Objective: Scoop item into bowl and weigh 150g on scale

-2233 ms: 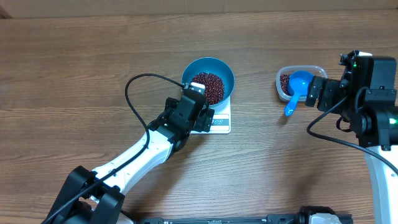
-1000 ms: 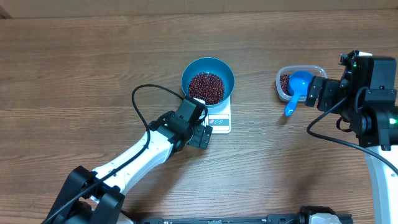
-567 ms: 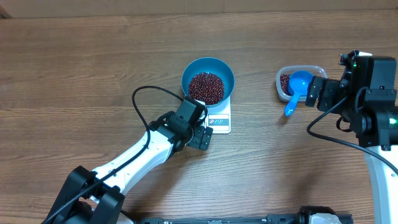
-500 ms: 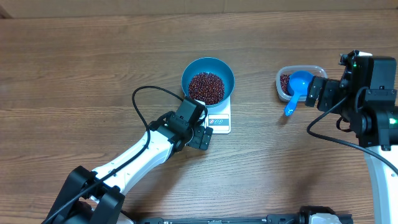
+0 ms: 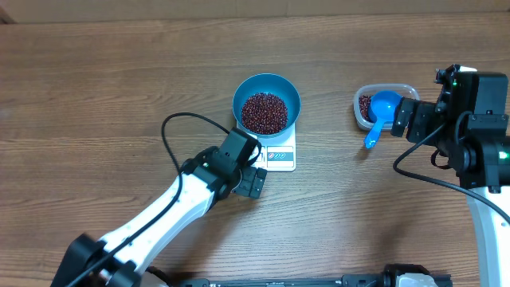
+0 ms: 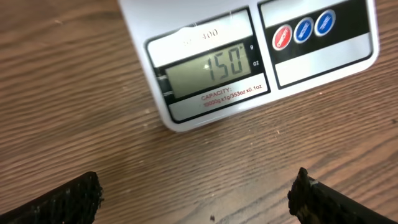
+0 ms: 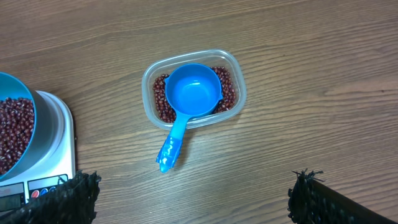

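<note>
hiding half the scale (image 5: 281, 157), the bowl (image 5: 268, 83) (holding beans (image 5: 265, 113)) sits atop.

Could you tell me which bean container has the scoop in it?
The clear plastic rounded-rectangle tub: the small blue handled scoop rests in it. The round teal-blue bowl on the white scale holds only maroon beans.

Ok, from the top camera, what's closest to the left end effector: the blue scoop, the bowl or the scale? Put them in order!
1. Scale, right next to the left end effector.
2. Bowl, sitting on the scale, just beyond its front panel.
3. Scoop, far off to the right, resting in the clear tub.
</note>
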{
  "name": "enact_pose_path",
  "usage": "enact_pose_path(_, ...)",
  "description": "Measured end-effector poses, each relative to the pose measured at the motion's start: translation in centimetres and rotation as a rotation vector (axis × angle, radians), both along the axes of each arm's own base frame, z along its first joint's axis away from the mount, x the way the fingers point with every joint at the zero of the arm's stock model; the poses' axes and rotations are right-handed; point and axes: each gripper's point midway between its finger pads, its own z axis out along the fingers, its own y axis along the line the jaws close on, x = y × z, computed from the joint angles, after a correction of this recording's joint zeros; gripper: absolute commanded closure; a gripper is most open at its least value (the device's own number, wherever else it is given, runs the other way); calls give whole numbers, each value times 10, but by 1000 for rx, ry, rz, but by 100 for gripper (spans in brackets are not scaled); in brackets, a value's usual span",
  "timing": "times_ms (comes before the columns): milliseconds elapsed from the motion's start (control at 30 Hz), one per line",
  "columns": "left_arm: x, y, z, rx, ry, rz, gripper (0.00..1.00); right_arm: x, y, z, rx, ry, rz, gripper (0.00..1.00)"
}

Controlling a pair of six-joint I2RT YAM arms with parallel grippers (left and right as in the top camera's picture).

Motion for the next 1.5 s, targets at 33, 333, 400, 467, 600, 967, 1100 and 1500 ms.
enact_pose_path(33,-1,2,3,-3,-15,2,1,0,0,0,0,-1,0,0)
enact_pose_path(333,-28,28,9,-79,-176,21,0,0,0,0,0,-1,0,0)
enact_pose_path(400,-32,34,11,-117,-233,33,1,0,0,0,0,-1,0,0)
enact_pose_path(467,-31,40,16,-153,-291,51,1,0,0,0,1,0,0,0)
enact_pose_path(600,-20,55,37,-244,-458,121,0,0,0,0,0,0,0,0)
enact_pose_path(967,-3,131,101,-317,-790,387,1,0,0,0,1,-1,0,0)
enact_pose_path(1100,-4,153,115,-309,-862,457,0,0,0,0,0,0,-1,0)
enact_pose_path(1500,-12,186,148,-301,-1015,558,1,0,0,0,0,-1,0,0)
